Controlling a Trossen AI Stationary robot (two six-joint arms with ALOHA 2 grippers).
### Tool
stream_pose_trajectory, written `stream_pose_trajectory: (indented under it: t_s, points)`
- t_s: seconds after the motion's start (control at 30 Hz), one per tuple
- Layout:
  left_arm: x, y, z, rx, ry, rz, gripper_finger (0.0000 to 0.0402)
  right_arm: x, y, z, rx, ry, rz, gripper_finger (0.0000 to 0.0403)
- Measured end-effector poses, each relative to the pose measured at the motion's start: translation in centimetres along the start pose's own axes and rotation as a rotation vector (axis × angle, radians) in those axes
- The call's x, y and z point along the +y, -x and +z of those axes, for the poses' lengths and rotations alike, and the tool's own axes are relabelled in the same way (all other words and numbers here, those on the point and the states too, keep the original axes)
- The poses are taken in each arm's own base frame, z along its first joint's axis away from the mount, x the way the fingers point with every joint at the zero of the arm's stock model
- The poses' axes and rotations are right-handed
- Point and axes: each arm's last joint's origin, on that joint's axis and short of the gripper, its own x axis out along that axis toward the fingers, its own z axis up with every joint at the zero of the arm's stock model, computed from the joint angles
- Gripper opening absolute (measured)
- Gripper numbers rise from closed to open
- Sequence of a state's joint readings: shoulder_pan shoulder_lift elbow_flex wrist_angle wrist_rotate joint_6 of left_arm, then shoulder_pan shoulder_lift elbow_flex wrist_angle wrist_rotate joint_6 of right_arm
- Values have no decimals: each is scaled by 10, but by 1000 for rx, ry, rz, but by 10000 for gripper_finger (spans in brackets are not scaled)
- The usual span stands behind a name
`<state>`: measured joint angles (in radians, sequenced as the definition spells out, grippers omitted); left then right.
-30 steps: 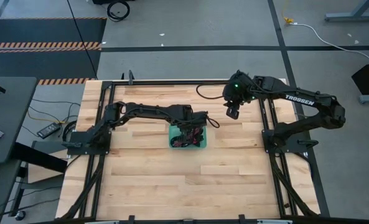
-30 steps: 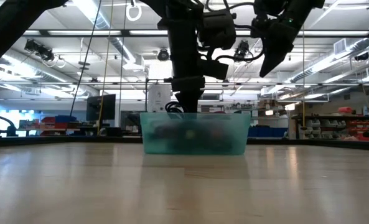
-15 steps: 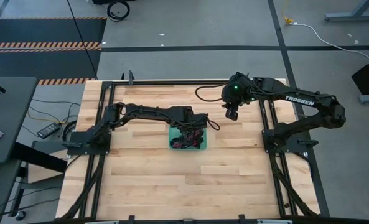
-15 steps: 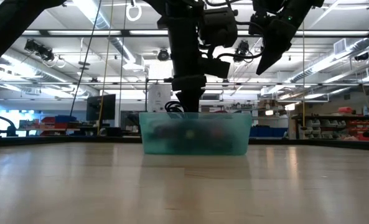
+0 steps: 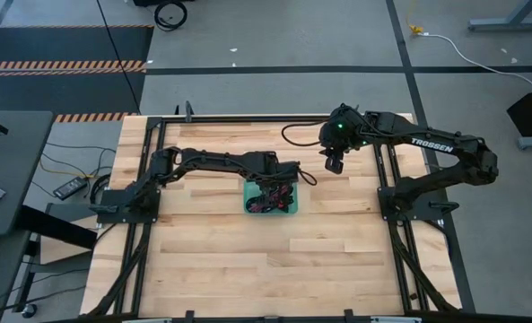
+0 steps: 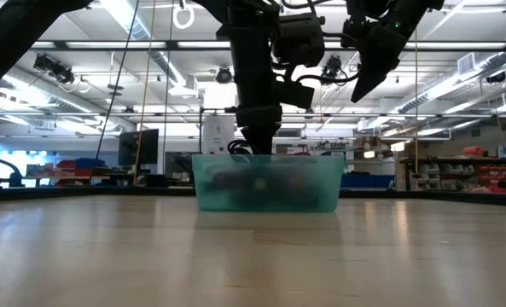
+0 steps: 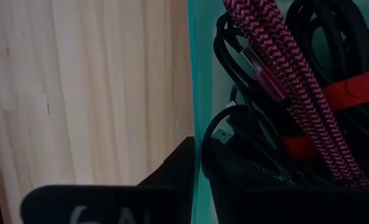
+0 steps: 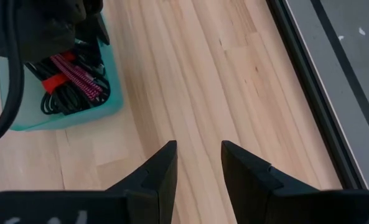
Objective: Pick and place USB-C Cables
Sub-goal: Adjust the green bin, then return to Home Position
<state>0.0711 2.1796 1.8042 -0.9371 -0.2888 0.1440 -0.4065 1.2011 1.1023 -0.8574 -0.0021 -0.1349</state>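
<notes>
All the USB-C Cables (image 5: pixel 270 197) I can spot sit inside the teal tray (image 5: pixel 291 210), so it looks nearly done. Left gripper (image 5: pixel 283 186) is down in the tray; can't tell its grip. Right gripper (image 5: pixel 334 163) hovers beside the tray, parted and empty.

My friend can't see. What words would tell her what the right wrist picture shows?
The right gripper hangs open and empty over bare wooden table. Farther off, a teal tray holds black and maroon USB-C cables, with the left arm reaching into it.
</notes>
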Motion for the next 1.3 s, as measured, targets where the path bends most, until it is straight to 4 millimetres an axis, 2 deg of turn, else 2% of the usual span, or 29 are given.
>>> stream_pose_trajectory:
  t_s: [0.5,0.9,1.17,1.3]
  points:
    - [7,-2,-1,7,-24,28,47,0,0,0,0,-1,0,130]
    - [7,-1,0,1,-10,43,156,0,0,0,0,-2,0,130]
    - [4,0,0,19,-44,114,174,0,0,0,0,-2,0,130]
    - [2,11,1,47,-73,154,174,0,0,0,0,-2,0,130]
